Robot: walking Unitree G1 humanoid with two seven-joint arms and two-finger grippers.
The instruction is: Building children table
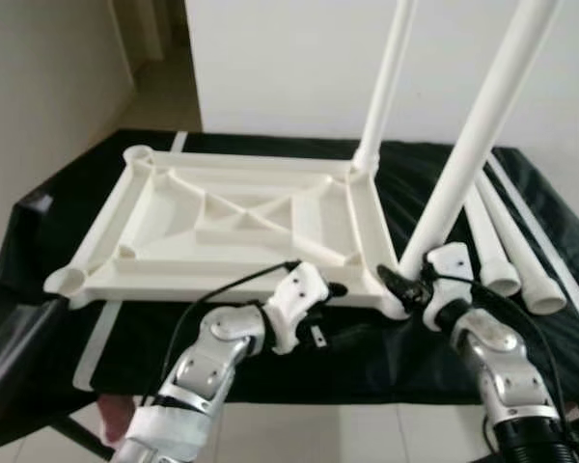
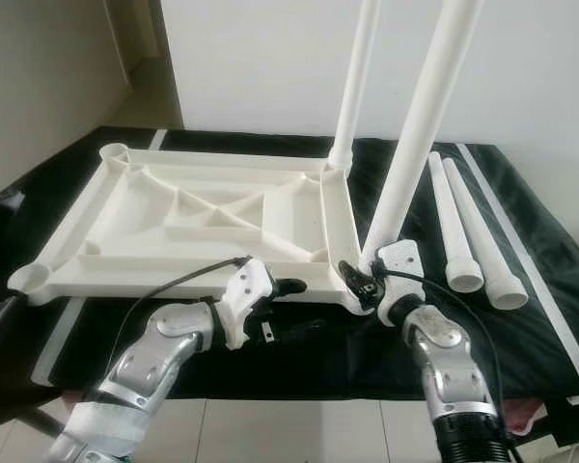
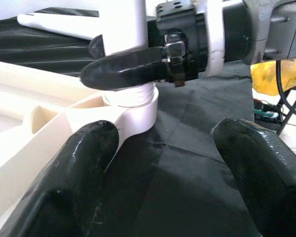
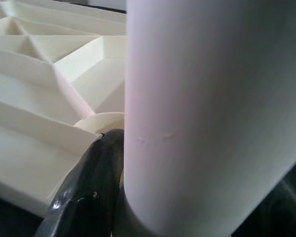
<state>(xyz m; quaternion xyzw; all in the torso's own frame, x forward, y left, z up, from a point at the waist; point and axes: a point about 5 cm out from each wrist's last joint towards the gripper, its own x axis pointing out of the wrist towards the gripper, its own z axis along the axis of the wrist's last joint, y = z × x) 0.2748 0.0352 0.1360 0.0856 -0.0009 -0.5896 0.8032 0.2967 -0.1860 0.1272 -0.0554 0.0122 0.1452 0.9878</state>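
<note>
Leg (image 1: 482,125) upright in near right corner socket (image 3: 133,106) of upturned tabletop (image 1: 241,227), long axis rising steeply and leaning slightly rightward toward top of head views, foot end seated at socket mouth with thread ridges visible at the joint. Right gripper (image 1: 405,283) clamped around base of that leg just above the socket, one black finger (image 3: 126,69) wrapped across the front of the tube, wrist and silver forearm coming up from below right. Left gripper (image 1: 330,289) just beside, to the left of the same corner, fingers (image 3: 74,177) spread apart and holding nothing, pointed along the near edge of the tabletop toward the socket, black cloth of workbench (image 2: 521,357) between the pads. Right arm clearly the nearer and already on the part; left arm low, elbow bent, forearm reaching in from lower left. Second leg (image 1: 386,87) standing already in far right corner; two spare legs (image 2: 473,231) lying flat on the cloth to the right, long axes running away from the robot, well apart from both grippers. Two left corner sockets (image 1: 66,280) empty. Likely step: turning or pressing the held leg home, axis to be kept square to the socket; slight lean suggests risk of cross-seating.
</note>
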